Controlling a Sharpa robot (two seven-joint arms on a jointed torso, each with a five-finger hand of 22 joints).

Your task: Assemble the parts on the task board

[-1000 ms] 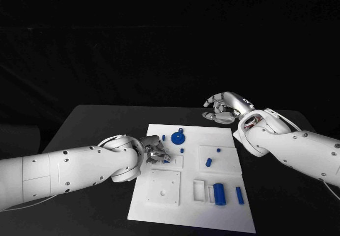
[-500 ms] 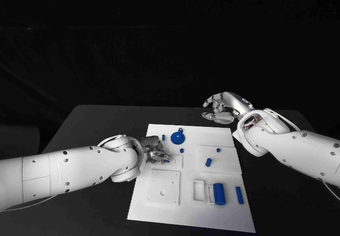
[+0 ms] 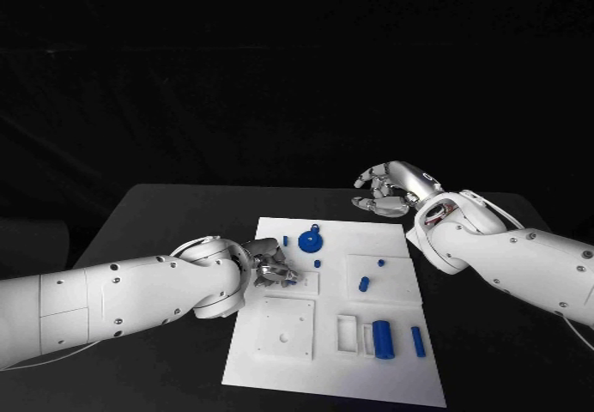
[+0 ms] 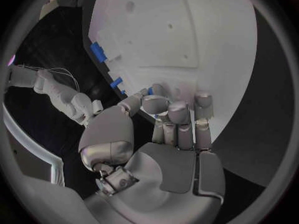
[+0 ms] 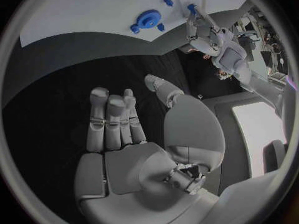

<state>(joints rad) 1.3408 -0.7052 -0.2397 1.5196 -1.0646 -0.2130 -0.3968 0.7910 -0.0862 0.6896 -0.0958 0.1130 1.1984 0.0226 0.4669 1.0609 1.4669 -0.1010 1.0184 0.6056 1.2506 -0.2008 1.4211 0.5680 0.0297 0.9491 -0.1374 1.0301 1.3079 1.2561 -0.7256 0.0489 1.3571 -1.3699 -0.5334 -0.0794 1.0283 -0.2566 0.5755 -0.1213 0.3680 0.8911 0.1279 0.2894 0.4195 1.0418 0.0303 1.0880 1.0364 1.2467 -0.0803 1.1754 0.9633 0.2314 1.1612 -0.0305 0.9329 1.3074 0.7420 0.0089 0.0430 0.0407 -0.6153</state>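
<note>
The white task board lies in the middle of the table. My left hand rests over the board's left side, its fingers curled and pinching a small blue part just above a long rectangular raised block. The same part shows at the fingertips in the left wrist view. My right hand hovers above the table beyond the board's far right corner, fingers apart and holding nothing. A blue gear lies near the far edge. A large blue cylinder and a thin blue bar lie at the near right.
Small blue pegs stand mid-board, and another stands beside the gear. A white square plate with holes sits on the near left of the board. Black table surrounds the board on all sides.
</note>
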